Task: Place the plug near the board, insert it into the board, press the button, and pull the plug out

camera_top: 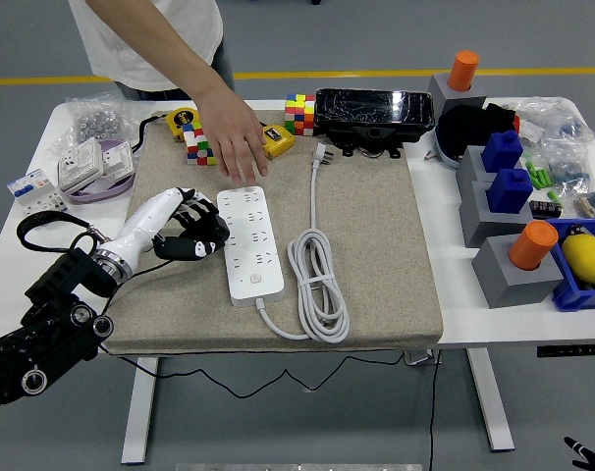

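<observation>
Left hand (191, 234) at board's (250, 241) left edge, fingers loosely curled, holding the black-corded plug (contact w/ board unclear). Person's hand (233, 143) flat on mat at board's far end. Risk: collision w/ that hand, or nudging board askew. Board's own plug far side of mat, well apart from hand, prongs pointing away; board's long axis near-to-far.

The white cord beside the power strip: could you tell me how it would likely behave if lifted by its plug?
The white cord looks floppy; its coiled loops would probably unwind and trail. It joins the power strip, which may drag.
</observation>
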Tool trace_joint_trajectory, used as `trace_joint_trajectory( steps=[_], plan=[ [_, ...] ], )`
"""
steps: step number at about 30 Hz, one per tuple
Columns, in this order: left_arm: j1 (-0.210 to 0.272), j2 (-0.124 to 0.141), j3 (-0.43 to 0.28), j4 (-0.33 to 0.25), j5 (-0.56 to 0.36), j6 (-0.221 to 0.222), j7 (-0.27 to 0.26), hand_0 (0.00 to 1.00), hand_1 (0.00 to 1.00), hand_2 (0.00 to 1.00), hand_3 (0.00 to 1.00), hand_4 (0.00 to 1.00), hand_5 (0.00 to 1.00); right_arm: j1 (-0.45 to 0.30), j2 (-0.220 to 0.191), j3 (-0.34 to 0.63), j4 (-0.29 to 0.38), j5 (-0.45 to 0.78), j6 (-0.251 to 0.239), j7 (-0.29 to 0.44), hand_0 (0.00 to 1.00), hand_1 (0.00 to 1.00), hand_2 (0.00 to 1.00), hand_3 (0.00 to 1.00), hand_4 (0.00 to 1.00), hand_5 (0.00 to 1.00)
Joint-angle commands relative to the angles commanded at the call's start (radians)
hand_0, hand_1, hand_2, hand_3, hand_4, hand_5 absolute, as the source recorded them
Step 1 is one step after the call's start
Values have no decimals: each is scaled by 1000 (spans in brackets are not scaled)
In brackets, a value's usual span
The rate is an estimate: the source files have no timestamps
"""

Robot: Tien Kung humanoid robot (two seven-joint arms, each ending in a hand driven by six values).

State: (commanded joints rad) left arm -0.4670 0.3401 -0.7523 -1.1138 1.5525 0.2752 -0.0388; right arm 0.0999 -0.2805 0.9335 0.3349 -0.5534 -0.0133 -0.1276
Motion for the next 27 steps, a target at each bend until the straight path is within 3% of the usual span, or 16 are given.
trace_joint_trajectory(
  steps=[7, 27],
  plan=[
    [-33, -4, 40, 22, -11, -1, 9, 461, 409, 487, 555, 664, 2, 1, -1, -2, 1, 1, -1, 0, 579, 672, 686, 618, 979, 521],
    [-49, -12, 66, 55, 1, -3, 17, 461, 412, 486, 555, 664, 2, 3, -2, -6, 1, 3, -1, 0, 581, 672, 685, 618, 979, 521]
  ],
)
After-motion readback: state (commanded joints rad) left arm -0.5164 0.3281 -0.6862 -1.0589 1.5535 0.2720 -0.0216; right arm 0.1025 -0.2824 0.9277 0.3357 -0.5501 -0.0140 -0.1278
